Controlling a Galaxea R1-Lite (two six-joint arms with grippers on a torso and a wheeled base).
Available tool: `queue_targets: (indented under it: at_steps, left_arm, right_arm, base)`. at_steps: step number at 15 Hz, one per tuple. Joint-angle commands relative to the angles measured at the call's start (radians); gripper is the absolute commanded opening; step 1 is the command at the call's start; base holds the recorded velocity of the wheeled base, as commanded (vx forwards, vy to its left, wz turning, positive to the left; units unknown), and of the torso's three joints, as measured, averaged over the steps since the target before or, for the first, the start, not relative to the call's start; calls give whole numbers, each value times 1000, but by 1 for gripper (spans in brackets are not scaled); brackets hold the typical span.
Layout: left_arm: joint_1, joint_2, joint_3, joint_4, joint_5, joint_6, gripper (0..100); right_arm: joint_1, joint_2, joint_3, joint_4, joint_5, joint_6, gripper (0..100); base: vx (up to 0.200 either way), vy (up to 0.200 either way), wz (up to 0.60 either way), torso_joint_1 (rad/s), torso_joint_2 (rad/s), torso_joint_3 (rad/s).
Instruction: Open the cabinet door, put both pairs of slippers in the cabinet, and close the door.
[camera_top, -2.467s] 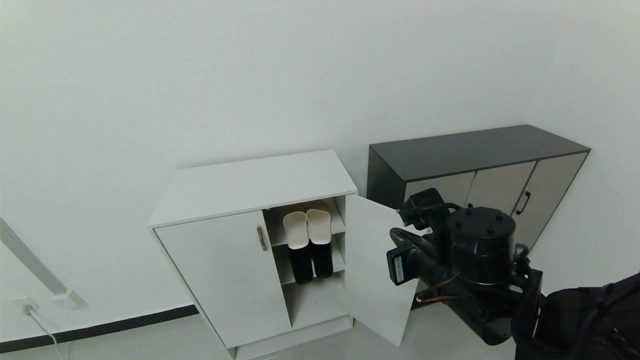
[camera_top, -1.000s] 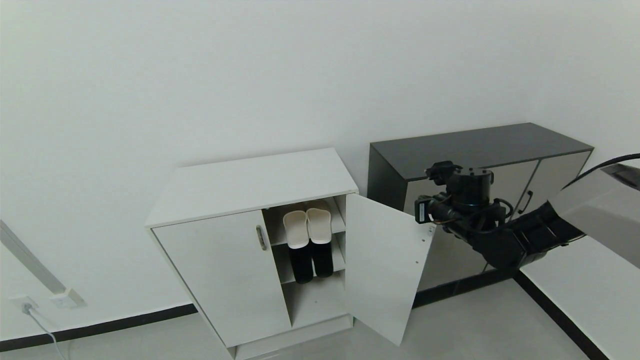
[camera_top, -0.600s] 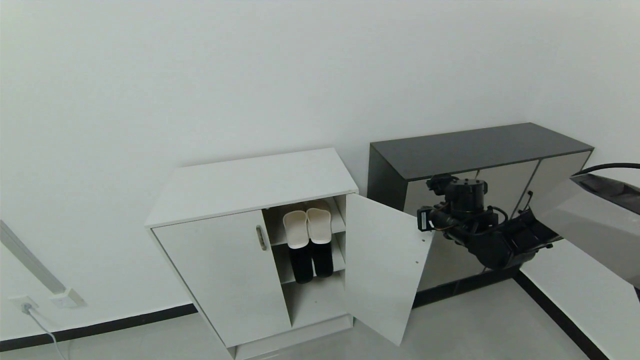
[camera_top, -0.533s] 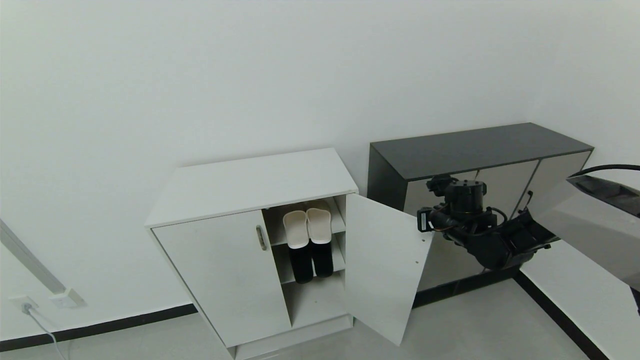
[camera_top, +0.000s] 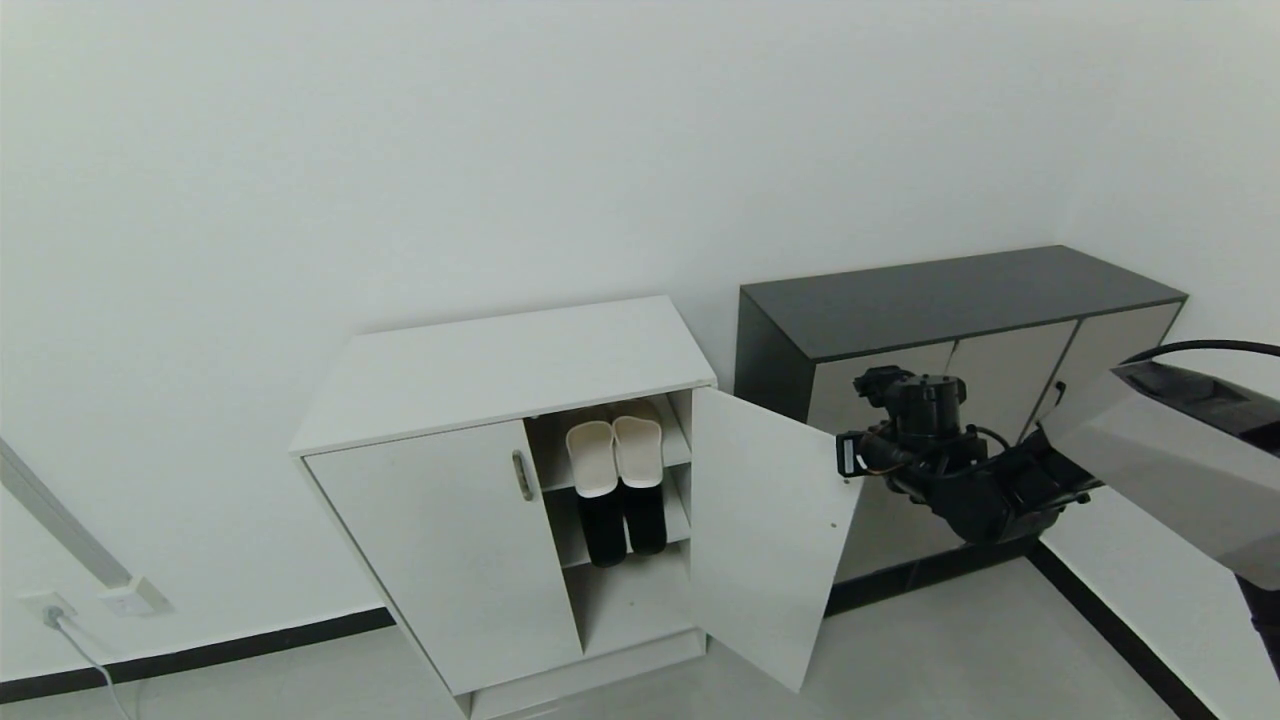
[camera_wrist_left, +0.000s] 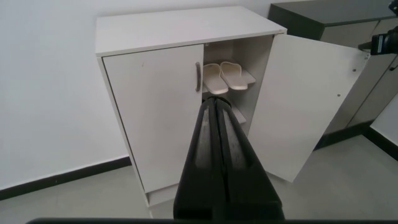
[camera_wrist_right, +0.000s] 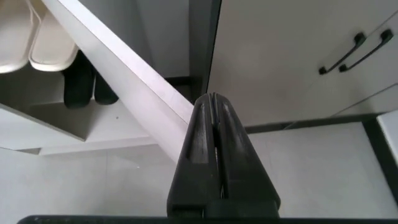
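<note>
Since the earliest head-view frame, the right arm has gone from close in the lower right of the frame out to right of centre. Over the last second it has sunk a little beside the door's free edge.

1. The white two-door cabinet (camera_top: 500, 365) stands at centre frame against the wall. Its left door is shut.
2. A dark grey sideboard (camera_top: 950, 295) stands just beside it at the right of the frame.
3. The cabinet's right-hand door (camera_top: 765, 530) hangs wide open, its free edge pointing to the lower right.
4. The right gripper (camera_wrist_right: 213, 98) has its fingers pressed together and holds nothing. Its tip sits at the door's free edge, on the outer side. Contact cannot be confirmed.
5. The left gripper (camera_wrist_left: 216, 102) is likewise pressed together and empty. It points at the cabinet front from well back.
6. The pair of cream slippers (camera_top: 615, 455) lies on the upper shelf. The pair of black slippers (camera_top: 625, 525) lies on the shelf directly below. Both are inside the opening.
7. A small metal handle (camera_top: 522, 475) sits on the shut left door.

Assessment: opening and stowing appear complete, and closing the door is the step in hand. The next move calls for the right gripper to bear on the door's outer face and sweep it leftward along its hinge arc until it sits flush. The gripper should press flat so that it does not slip off the edge.
</note>
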Motion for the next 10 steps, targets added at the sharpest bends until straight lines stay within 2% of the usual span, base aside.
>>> queue_targets:
  at_steps: [1,4,10]
  left_arm:
    - [0,0,0,0,0,0,0]
    - [0,0,0,0,0,0,0]
    - [0,0,0,0,1,-1,0]
  right_arm:
    - [2,-3,1,9,-1,3,0]
    - [45,-68,69,8,-1,6,0]
    - [244,-187,224,0,0,60,0]
  base:
    - [0,0,0,0,0,0]
    - [0,0,0,0,0,0]
    - [0,0,0,0,0,0]
